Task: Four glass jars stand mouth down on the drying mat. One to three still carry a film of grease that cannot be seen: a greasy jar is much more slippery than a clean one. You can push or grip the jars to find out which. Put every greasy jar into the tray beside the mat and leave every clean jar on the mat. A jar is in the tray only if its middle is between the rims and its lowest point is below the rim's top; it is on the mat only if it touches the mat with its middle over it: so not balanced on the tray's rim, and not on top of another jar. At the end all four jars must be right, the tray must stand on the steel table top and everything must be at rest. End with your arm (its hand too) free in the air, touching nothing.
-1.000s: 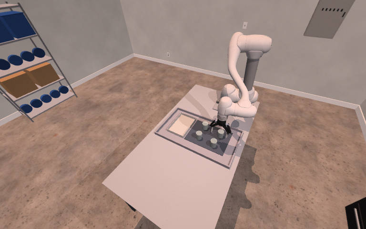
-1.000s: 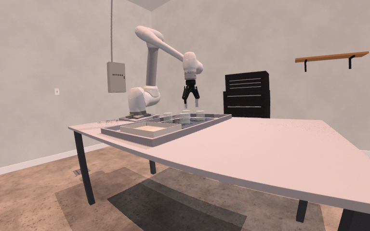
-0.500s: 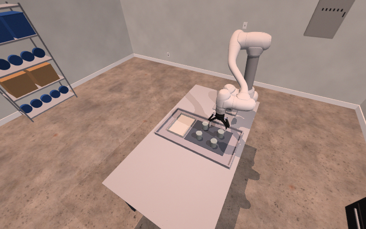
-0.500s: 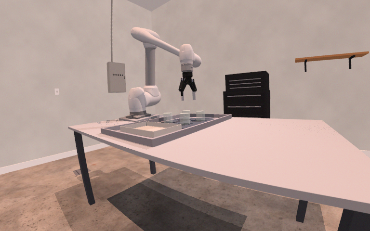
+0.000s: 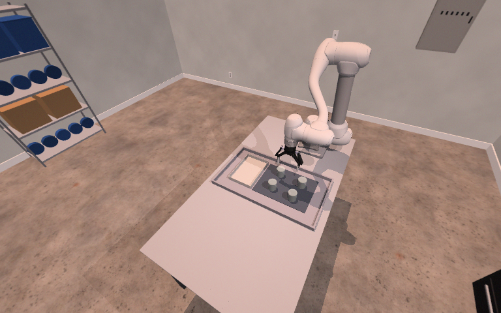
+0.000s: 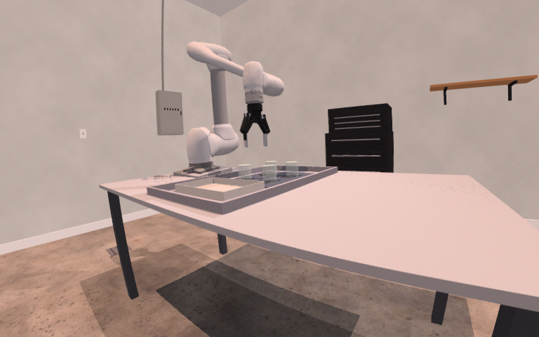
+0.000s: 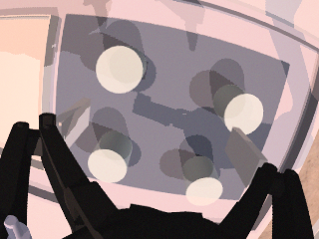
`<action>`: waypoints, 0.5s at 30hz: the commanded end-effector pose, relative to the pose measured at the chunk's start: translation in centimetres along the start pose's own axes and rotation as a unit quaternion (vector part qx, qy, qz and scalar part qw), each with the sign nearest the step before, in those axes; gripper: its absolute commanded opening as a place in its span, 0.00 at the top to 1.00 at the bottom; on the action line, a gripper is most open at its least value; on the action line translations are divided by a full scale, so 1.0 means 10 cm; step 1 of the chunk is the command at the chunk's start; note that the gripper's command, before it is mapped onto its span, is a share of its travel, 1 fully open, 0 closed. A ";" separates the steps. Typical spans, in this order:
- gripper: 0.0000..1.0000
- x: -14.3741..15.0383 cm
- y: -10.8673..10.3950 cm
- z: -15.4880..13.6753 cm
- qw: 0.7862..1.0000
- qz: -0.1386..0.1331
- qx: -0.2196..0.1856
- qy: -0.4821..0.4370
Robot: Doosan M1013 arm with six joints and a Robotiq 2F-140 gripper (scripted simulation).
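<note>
Four glass jars stand mouth down on the dark drying mat (image 5: 277, 199) (image 7: 166, 60): the back left jar (image 5: 280, 171) (image 7: 120, 68), the front left jar (image 5: 272, 184) (image 7: 107, 165), the back right jar (image 5: 301, 182) (image 7: 243, 114) and the front right jar (image 5: 292, 195) (image 7: 203, 190). In the exterior view the jars (image 6: 269, 171) look faint. My gripper (image 5: 288, 165) (image 6: 255, 142) (image 7: 160, 125) is wide open and empty. It hangs well above the mat, near its back edge by the back left jar. The cream-floored tray (image 5: 238, 165) (image 6: 206, 190) (image 7: 20, 74) beside the mat holds nothing.
A low grey frame (image 5: 314, 221) (image 6: 238, 204) surrounds the mat and tray on the table (image 5: 229, 250) (image 6: 377, 222). The arm's base (image 5: 338, 134) stands at the table's far end behind the mat. A black drawer cabinet (image 6: 359, 137) stands beyond the table.
</note>
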State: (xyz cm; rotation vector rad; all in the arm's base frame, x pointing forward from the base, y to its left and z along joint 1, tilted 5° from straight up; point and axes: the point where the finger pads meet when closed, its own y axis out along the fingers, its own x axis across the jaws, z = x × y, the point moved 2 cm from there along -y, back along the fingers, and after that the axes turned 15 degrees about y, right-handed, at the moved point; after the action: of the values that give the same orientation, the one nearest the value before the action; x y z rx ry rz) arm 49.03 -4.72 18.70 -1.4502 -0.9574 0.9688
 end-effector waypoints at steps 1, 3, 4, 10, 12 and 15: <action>0.00 -0.30 0.02 0.09 1.000 -0.002 0.003 0.000; 0.00 -0.46 0.02 0.12 1.000 -0.002 0.003 0.000; 0.00 -0.54 0.02 0.13 1.000 -0.002 0.003 0.000; 0.00 -0.70 0.14 0.16 1.000 -0.002 0.003 0.000; 0.00 -0.69 0.26 0.16 1.000 -0.002 0.003 0.000; 0.00 -0.69 0.45 0.17 1.000 -0.002 0.003 0.000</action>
State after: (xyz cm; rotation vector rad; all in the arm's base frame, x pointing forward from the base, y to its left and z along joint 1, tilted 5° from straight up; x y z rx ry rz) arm 45.43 -10.84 16.37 -1.4450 -0.9538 0.9706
